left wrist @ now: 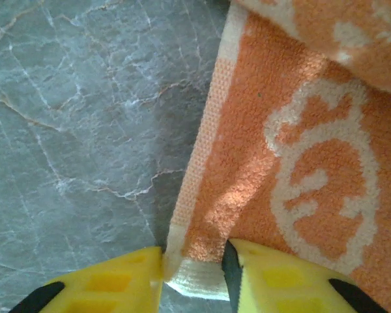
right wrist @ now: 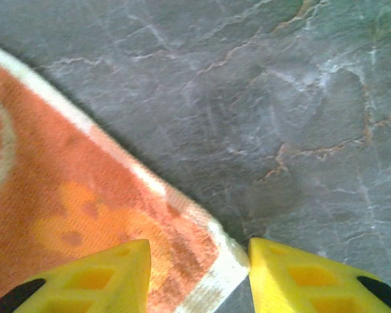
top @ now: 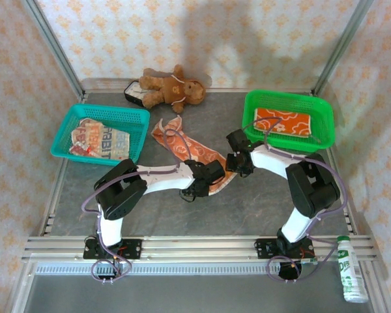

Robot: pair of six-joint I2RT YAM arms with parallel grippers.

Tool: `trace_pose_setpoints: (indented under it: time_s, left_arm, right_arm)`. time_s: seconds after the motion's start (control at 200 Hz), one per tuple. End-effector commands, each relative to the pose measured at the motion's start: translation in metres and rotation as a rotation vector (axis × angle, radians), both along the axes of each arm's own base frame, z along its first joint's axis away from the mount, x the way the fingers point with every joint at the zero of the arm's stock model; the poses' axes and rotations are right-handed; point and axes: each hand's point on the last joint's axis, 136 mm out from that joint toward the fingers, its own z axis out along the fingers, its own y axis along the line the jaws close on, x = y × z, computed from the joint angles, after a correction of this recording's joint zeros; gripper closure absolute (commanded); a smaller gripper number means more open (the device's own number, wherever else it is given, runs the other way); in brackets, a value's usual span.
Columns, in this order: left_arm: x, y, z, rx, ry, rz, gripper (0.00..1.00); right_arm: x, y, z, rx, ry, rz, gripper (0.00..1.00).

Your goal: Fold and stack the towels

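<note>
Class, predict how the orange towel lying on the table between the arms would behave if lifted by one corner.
The towel would probably droop limply: it lies twisted and rumpled. It is likely light, being thin cloth. Its fuzzy pile should grip rather than slip.

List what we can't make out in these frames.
Top view: near end of the orange-and-cream towel, under the left arm and right arm.
Left wrist view: whether the fingers pinch the towel corner or only straddle it; bottom edge crops them.
Top view: bottle label, too small.
Top view: dark object behind the teddy bear, mostly covered by it.
</note>
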Motion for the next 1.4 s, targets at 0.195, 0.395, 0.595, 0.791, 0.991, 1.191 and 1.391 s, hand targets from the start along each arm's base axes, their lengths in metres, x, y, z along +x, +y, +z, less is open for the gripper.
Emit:
trace_pose_setpoints:
  time_s: [0.195,0.395,0.595,0.791,0.991,1.191,1.391]
  left_arm:
    - [-0.006,0.009,-0.025,0.068,0.041,-0.003,0.81]
    - [-0.005,0.011,-0.023,0.077,0.035,0.000,1.00]
    - [0.008,0.029,0.034,0.110,-0.089,0.035,1.00]
    - [0.033,0.062,0.139,0.122,-0.285,0.088,1.00]
    - [0.057,0.091,0.259,0.036,-0.530,0.136,1.00]
    - [0.081,0.105,0.357,-0.075,-0.727,0.151,1.00]
    - [0.106,0.119,0.420,-0.073,-0.838,0.148,1.00]
  right_arm:
    - [-0.016,-0.003,-0.029,-0.032,0.079,0.008,0.56]
    - [-0.023,-0.003,-0.035,-0.029,0.093,-0.008,0.83]
    - [-0.017,-0.004,0.007,0.018,-0.008,-0.047,1.00]
    - [-0.002,0.001,0.092,0.128,-0.190,-0.095,1.00]
    - [0.017,0.009,0.200,0.286,-0.433,-0.119,1.00]
    - [0.043,0.020,0.306,0.435,-0.651,-0.121,1.00]
    - [0.075,0.029,0.390,0.526,-0.832,-0.119,1.00]
